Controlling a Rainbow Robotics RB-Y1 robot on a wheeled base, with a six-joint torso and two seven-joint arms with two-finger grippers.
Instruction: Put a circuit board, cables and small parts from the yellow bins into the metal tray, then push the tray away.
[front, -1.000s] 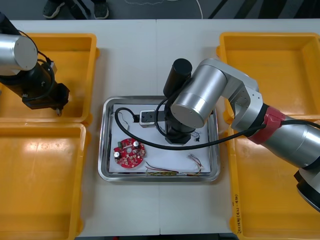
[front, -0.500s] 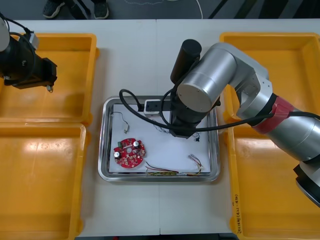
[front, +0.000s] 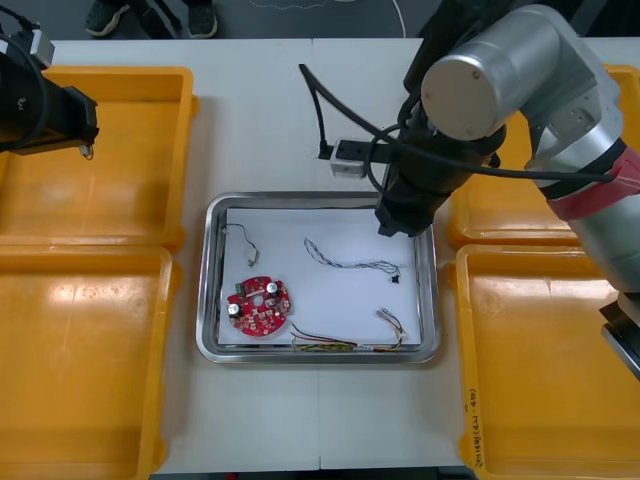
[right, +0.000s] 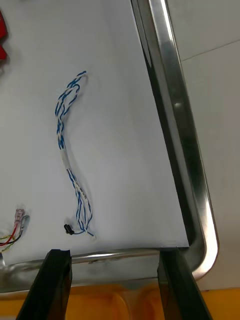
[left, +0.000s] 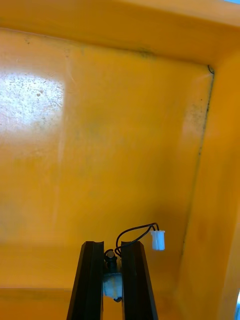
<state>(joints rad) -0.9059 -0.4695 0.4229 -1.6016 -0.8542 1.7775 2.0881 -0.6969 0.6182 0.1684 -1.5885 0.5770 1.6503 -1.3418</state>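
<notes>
The right gripper (right: 112, 256) hangs released, its fingers spread with nothing between them, above the corner rim of the metal tray (right: 176, 105). Ahead of its tips the twisted blue and white cable (right: 67, 160) lies loose on the tray's white floor. Farther beyond sit the red circuit board (front: 258, 306) and the red and yellow cable (front: 345, 346). The left gripper (left: 112, 250) is clenched on a black cable (left: 134, 232), whose white plug (left: 157, 240) sticks out just beside one finger, over a yellow bin (left: 100, 125).
</notes>
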